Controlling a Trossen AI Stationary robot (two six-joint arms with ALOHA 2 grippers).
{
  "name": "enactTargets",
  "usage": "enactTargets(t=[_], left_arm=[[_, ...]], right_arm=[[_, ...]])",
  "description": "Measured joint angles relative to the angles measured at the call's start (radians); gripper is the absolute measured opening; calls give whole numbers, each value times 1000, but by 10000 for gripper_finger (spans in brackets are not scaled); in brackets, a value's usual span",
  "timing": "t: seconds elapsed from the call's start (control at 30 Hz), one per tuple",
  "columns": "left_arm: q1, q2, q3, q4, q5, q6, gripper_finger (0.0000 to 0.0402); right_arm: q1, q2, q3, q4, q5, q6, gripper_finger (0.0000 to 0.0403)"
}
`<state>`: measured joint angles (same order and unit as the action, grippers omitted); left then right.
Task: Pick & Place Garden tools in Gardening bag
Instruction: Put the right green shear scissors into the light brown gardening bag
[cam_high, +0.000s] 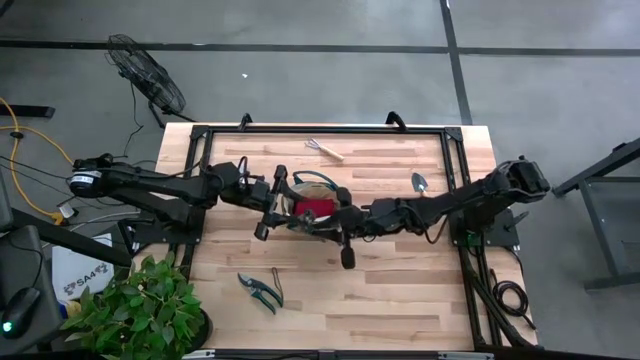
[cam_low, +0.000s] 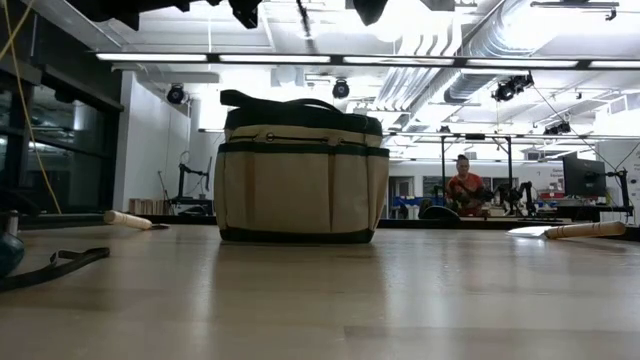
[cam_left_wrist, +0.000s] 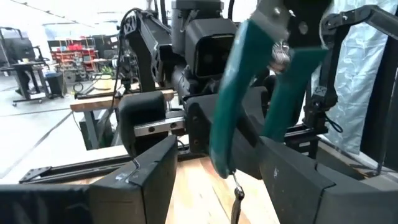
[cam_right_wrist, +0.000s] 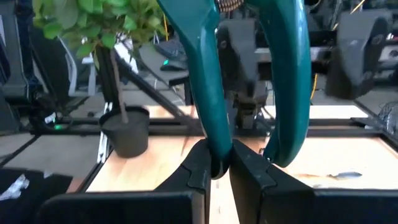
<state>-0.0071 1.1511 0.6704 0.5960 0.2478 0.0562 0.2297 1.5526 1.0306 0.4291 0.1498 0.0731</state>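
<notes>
Right gripper (cam_right_wrist: 221, 163) is clamped on one teal handle of the pruning shears (cam_right_wrist: 249, 74), held over the gardening bag (cam_high: 312, 205), left gripper (cam_high: 268, 205) spread alongside; next, lowering into the bag and release seem needed.

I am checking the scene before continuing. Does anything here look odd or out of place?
One thing: the right gripper is shut on one teal handle of the pruning shears, so they hang gaping above the gardening bag, by the open left gripper. Another pair of shears, a trowel and a rake lie flat on the table.
</notes>
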Motion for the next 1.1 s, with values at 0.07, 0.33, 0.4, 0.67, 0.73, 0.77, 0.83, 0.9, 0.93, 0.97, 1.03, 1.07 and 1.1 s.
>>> enactTargets(t=[0.07,0.33,0.4,0.67,0.73,0.77,0.83,0.9,0.93,0.97,1.03,1.07,1.1], left_arm=[[0,0,0,0,-22,0,213],[0,0,0,4,-54,16,213],[0,0,0,-5,-70,18,213],[0,0,0,-18,-80,15,189],[0,0,0,-22,-76,14,166],[0,0,0,-25,-74,14,153],[-1,0,0,-31,-71,12,125],[-1,0,0,-39,-69,12,96],[-1,0,1,-43,-67,12,81],[-1,0,1,-46,-67,12,67],[0,0,1,-48,-49,14,42],[0,0,1,-47,-44,18,34],[0,0,1,-48,-38,21,33]], right_arm=[[-10,12,0,31,-13,-3,28],[-37,73,0,123,-45,-11,28],[-36,73,0,139,-45,-16,28],[-35,73,0,157,-53,-18,28],[-36,73,0,158,-53,-18,28],[-36,73,0,159,-52,-18,28],[-36,73,0,158,-51,-18,28],[-36,73,0,156,-48,-18,28],[-37,73,0,154,-46,-18,28],[-37,73,0,152,-46,-18,28],[-36,73,0,151,-48,-19,28],[-36,73,0,151,-50,-19,28],[-36,73,0,152,-52,-19,28]])
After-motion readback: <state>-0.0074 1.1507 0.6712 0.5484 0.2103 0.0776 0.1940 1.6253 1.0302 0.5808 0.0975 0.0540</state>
